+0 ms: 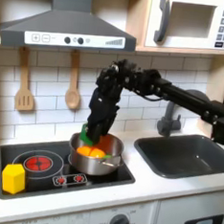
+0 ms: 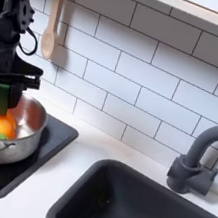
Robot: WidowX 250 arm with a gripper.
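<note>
The gripper [image 1: 89, 136] hangs just above the steel pot [image 1: 94, 160] at the stovetop's [image 1: 41, 175] right edge, fingers pinching a green toy [image 2: 1, 95]. An orange piece [image 2: 1, 126] lies inside the pot.

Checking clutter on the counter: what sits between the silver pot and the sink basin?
In the second exterior view, only the black stovetop's edge and bare white countertop separate the silver pot from the sink basin.

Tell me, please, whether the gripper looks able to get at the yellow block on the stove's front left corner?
Probably yes: the gripper hangs above the pot, and the yellow block stands apart with nothing over it.
</note>
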